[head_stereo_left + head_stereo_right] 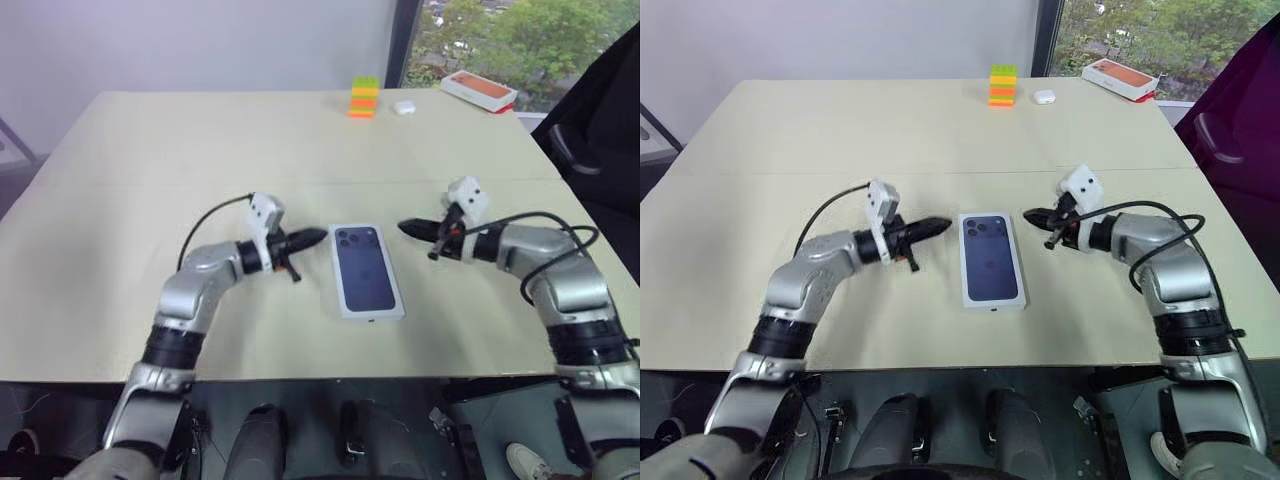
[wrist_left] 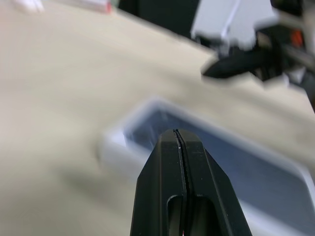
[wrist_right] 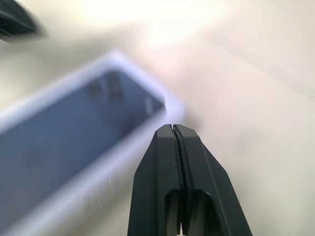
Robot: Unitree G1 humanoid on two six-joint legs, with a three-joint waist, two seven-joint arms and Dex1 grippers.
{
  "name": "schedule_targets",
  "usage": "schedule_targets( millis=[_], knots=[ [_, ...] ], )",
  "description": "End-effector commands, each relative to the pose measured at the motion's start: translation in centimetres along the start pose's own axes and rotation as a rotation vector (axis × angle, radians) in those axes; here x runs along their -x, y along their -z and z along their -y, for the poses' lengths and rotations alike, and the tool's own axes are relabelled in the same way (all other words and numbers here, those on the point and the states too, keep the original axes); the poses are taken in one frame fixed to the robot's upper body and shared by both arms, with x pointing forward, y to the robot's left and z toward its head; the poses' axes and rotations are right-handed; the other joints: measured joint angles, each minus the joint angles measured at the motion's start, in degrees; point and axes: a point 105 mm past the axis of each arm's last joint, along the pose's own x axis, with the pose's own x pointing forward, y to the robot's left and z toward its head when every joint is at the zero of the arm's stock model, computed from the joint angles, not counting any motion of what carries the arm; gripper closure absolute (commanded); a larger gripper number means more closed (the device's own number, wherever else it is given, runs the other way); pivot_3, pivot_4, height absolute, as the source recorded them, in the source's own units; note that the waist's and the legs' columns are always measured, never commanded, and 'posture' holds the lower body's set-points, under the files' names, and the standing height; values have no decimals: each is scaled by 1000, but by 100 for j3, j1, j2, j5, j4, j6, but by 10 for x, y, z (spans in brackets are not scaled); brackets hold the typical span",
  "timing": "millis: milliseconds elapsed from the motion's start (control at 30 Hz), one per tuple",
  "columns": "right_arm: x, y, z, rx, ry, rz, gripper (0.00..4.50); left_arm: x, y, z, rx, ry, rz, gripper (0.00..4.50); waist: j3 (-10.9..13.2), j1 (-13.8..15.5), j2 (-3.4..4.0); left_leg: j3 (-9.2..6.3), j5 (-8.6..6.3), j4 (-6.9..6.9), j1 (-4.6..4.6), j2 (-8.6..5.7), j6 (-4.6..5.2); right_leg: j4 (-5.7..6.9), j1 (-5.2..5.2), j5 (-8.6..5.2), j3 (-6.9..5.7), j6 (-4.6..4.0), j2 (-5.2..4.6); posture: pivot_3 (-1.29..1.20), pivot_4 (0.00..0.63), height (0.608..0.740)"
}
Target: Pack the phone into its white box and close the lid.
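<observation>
Box: white box (image 1: 367, 271) lies shut mid-table, lid (image 1: 992, 258) seated, picture up, likely packed.
Left gripper (image 1: 318, 238): fingers pressed together, empty, just left of box.
Right gripper (image 1: 405, 228): fingers pressed together, empty, flanking the other side.

White box closed on the table, lid on top.

The lid (image 1: 366, 271) lies flat on the white box near the table's front edge, its printed dark blue phone picture facing up, camera cluster at the far left corner. Only white edges of the box show round it; the phone itself is hidden.
</observation>
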Motion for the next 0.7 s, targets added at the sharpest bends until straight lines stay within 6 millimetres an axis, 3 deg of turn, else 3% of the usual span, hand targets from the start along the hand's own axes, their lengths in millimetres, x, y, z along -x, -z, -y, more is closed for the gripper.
schedule_targets(
  millis=[33,167,267,333,433,600,700],
  knots=[
    [-7,-1,5,18,28,-22,4462,-18,1,1,10,19,-2,4500,0,-5,0,4,0,0,0,0,0,-3,1,-1,2,2,-1,0,150,740],
    [-20,16,-5,39,1,-81,4462,-34,27,6,22,51,-92,4500,0,-13,0,8,-1,-3,-2,-1,1,-9,0,-5,3,9,-2,0,150,740],
    [-16,37,-23,61,-75,-158,4462,-31,40,12,-15,90,-153,4500,0,-13,0,6,-1,-11,-3,0,2,-8,-7,-5,2,9,1,0,150,740],
    [-6,48,-34,59,-137,-206,4462,-20,49,19,-20,148,-200,4500,-2,-15,2,3,-1,-14,-1,1,2,-5,-6,-6,0,9,2,0,150,740],
    [7,48,-47,33,-211,-221,4462,-2,56,29,-17,226,-248,4500,-3,-38,3,3,-2,-16,9,2,2,-6,2,-6,1,9,2,0,150,740],
    [27,50,-66,22,-344,-273,4462,25,53,40,19,345,-287,4500,-2,-20,3,-1,-2,-7,16,2,2,-8,13,-16,0,21,1,0,150,740],
    [30,47,-65,22,-351,-259,4462,30,48,34,-27,315,-277,4500,-2,-13,2,-2,-2,-2,16,1,1,-8,14,-15,0,17,0,0,150,740]
  ],
)
